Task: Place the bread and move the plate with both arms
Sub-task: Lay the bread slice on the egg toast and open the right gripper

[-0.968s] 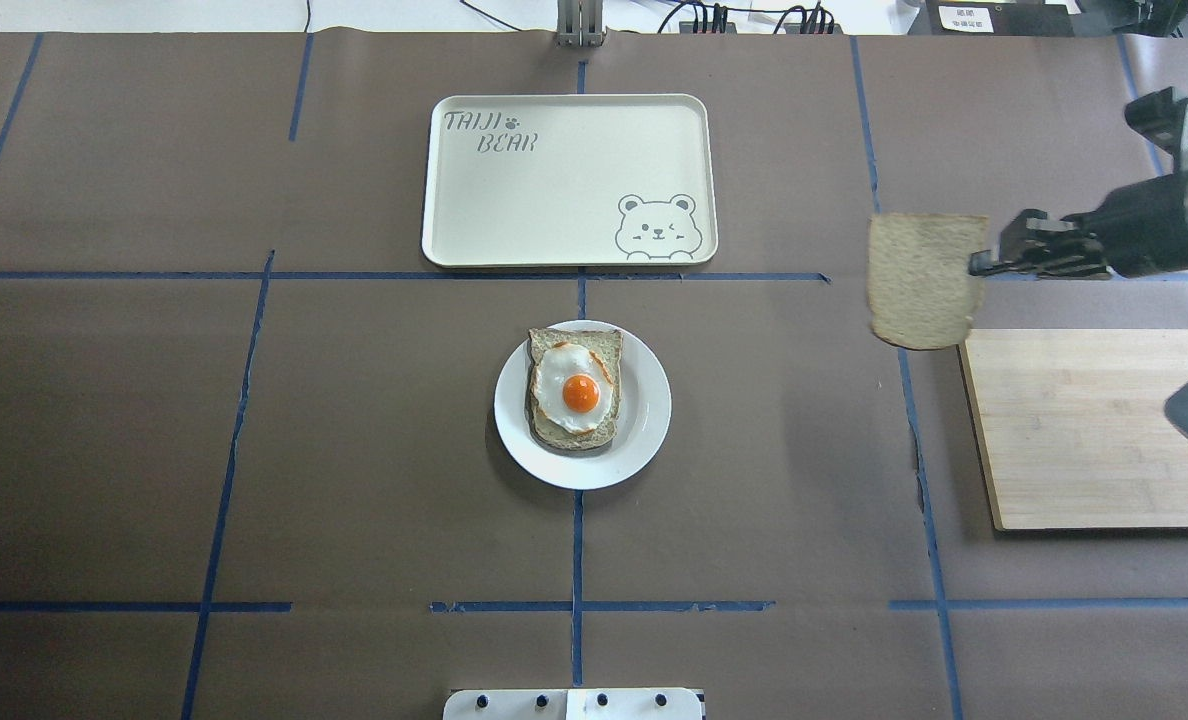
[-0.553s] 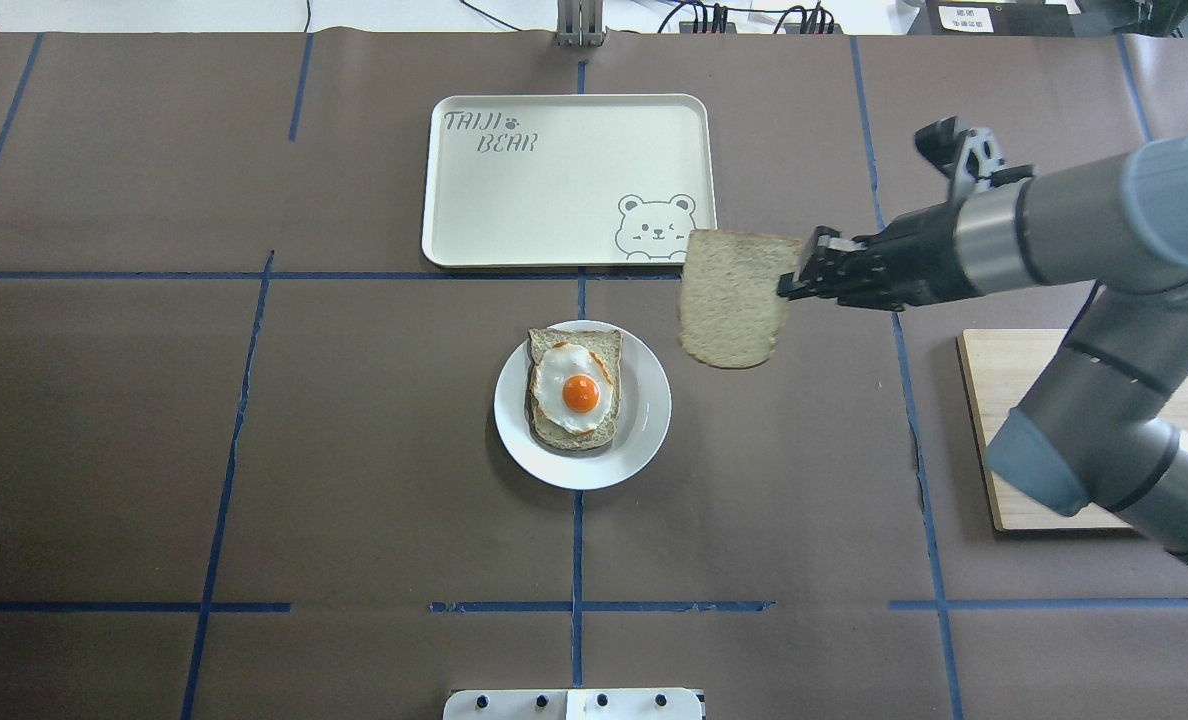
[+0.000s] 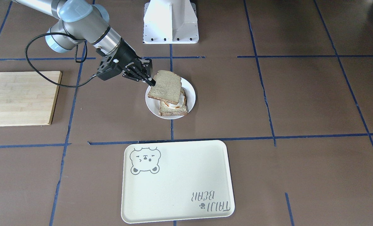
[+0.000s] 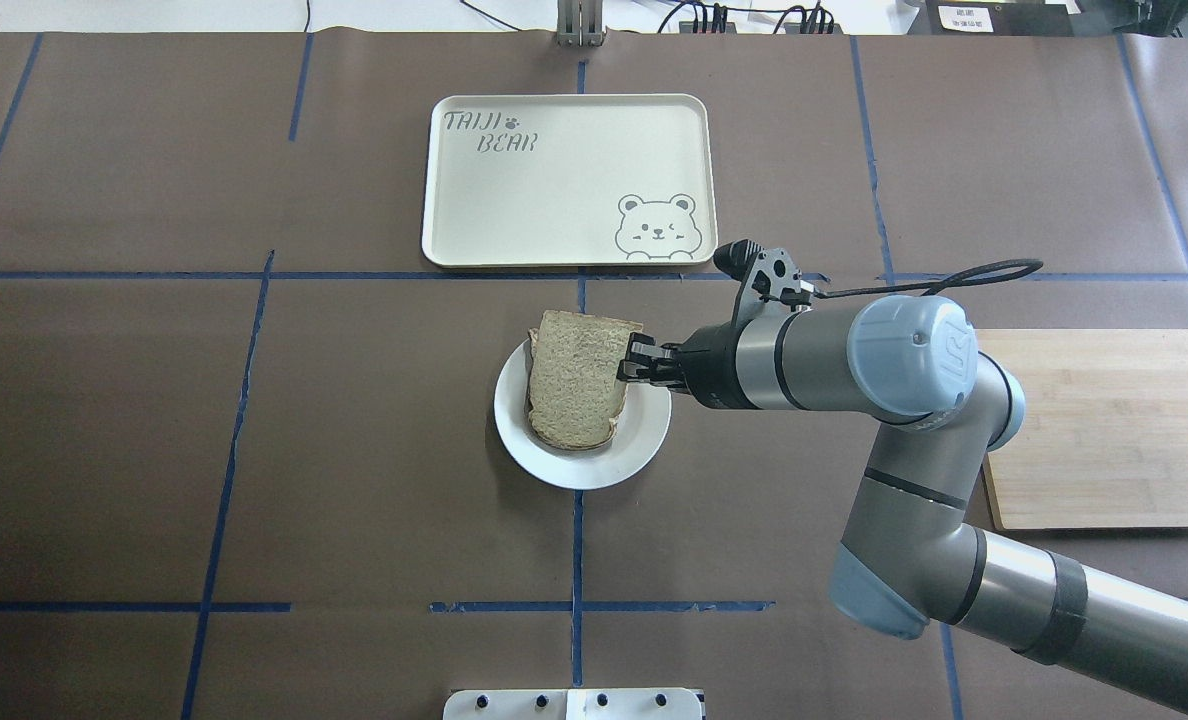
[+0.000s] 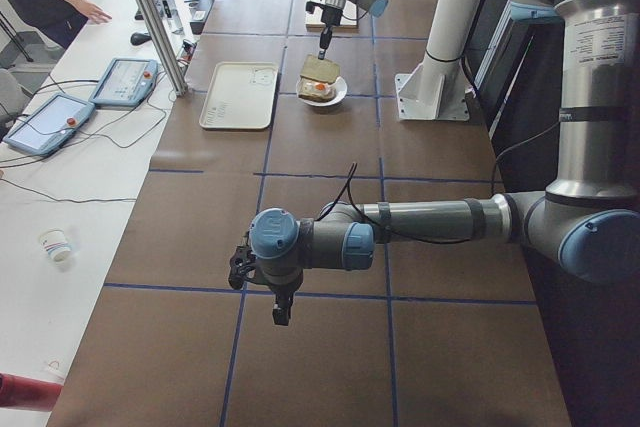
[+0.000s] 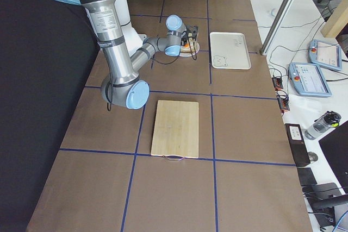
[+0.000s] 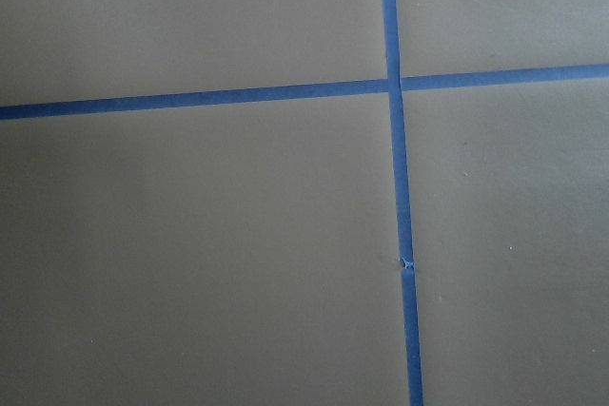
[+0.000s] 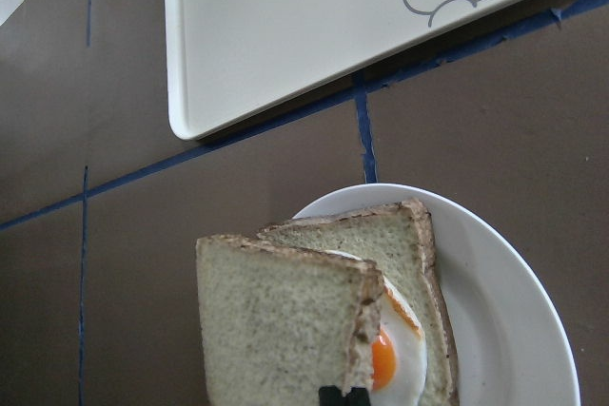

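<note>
One plate (image 4: 644,446) sits in the middle of the brown table (image 4: 254,450), and there are two slices of bread in all. One slice, topped with a fried egg (image 3: 171,110), lies flat on the plate. The other, the plain bread (image 4: 576,385), is held over it by the right gripper (image 4: 635,362), whose jaws are clenched on the slice's right edge. The bread is tilted, with its gripped edge higher, and it covers most of the egg slice when seen from above. From the front, its low edge is very close to the egg, but I cannot tell whether they touch. The right arm (image 4: 854,360) reaches in from the right, with its wrist slanting down above the plate's right rim. One cream tray (image 4: 554,180) with a bear drawing lies just beyond the plate on the far side, apart from it. One wooden board (image 4: 1104,430) lies well to the right, with the right arm crossing its near left corner. The left arm (image 5: 420,227) stretches out low over bare table far to the left, well apart from the plate. The left gripper (image 5: 282,309) points down there, and I cannot tell how its jaws stand.
</note>
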{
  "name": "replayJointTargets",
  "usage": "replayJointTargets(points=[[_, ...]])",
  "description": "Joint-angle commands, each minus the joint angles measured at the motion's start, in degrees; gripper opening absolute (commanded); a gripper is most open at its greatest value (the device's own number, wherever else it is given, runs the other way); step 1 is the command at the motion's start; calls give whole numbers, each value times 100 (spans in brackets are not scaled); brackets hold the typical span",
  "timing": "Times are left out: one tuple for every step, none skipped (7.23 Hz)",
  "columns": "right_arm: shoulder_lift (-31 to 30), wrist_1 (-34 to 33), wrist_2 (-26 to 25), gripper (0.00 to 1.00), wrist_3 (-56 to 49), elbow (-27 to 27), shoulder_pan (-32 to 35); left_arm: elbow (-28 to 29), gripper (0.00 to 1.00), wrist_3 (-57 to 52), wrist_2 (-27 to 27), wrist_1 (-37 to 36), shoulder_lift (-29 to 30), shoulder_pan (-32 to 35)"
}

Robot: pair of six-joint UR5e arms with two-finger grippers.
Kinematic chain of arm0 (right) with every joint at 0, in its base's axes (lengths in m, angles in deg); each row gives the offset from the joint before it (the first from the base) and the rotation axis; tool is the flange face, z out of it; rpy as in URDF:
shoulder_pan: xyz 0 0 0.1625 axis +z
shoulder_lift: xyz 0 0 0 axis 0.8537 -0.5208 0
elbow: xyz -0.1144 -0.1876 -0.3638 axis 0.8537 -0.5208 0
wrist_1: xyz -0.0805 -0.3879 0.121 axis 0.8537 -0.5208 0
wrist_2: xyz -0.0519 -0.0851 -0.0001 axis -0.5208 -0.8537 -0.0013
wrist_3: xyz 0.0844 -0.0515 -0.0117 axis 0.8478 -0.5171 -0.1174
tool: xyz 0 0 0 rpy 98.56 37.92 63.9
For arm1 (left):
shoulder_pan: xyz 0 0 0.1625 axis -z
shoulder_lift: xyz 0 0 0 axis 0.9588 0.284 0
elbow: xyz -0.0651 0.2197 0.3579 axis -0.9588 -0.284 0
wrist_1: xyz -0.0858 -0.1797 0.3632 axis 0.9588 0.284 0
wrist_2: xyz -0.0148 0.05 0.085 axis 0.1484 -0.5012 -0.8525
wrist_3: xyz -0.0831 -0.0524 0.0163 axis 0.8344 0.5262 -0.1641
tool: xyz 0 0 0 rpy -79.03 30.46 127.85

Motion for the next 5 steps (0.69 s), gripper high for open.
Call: replayJointTargets(points=[[39,-6,-72,0,-56,-282,-95,4,100,-1,0,-3,-67,0],[30,-6,-81,0,-65,-345,-148,-5,100,-1,0,-3,-85,0],[47,-6,-81,0,-57,-424,-166,-13,100,-1,0,6,-85,0],[56,-6,-81,2,-56,-442,-174,-22,100,-1,0,6,-85,0],[74,2,-81,27,-56,-442,-183,-48,100,8,0,6,-85,-9]])
